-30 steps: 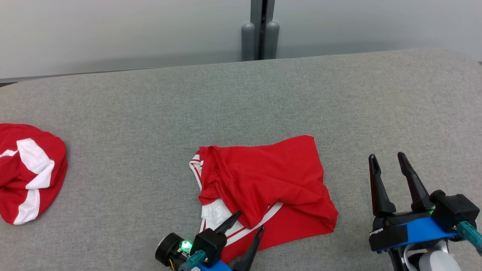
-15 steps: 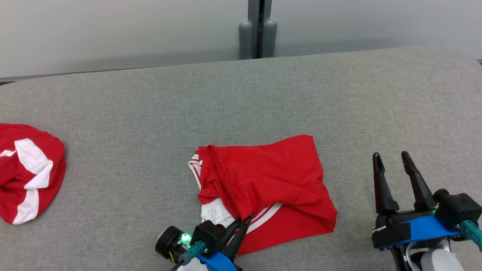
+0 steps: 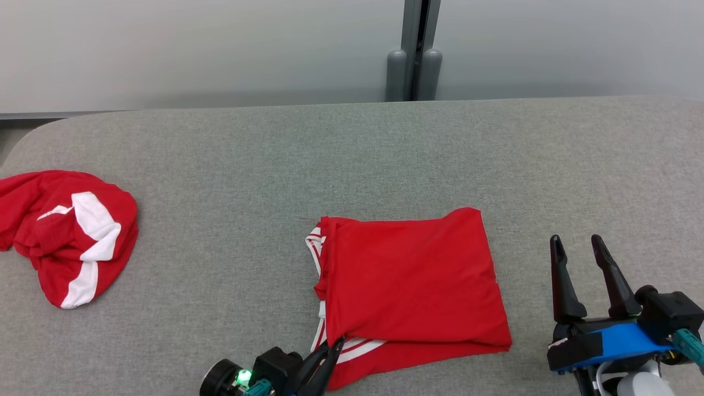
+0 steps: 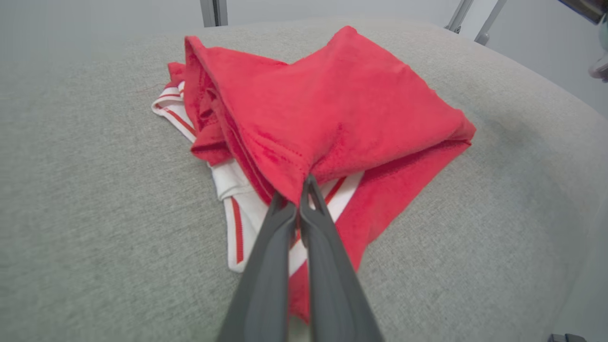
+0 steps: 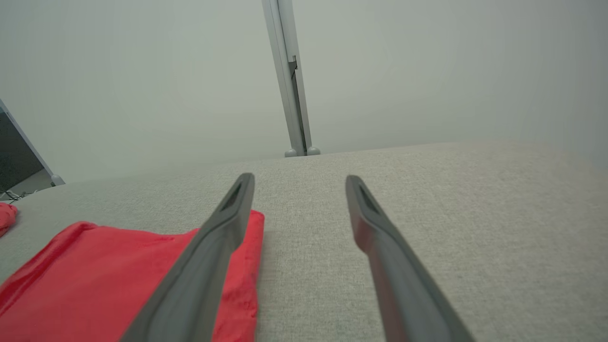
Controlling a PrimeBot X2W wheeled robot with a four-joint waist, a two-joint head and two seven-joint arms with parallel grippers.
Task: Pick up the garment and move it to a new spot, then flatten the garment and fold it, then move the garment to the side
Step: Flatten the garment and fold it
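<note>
Left gripper (image 3: 335, 345) jaws pinch the garment (image 3: 412, 275) corner; tabletop (image 3: 550, 165) spreads beyond.

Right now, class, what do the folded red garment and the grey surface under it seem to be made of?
Folded red garment: soft matte knit, probably cotton jersey; it folds limply. Grey surface: matte woven upholstery, seemingly padded; flecked weave, rounded edge.

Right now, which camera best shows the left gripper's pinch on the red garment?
Left wrist view: the left gripper is shut on the top-layer corner of the red garment, close up. The head view catches the pinch small at its bottom edge; the right wrist view shows part of the cloth.
</note>
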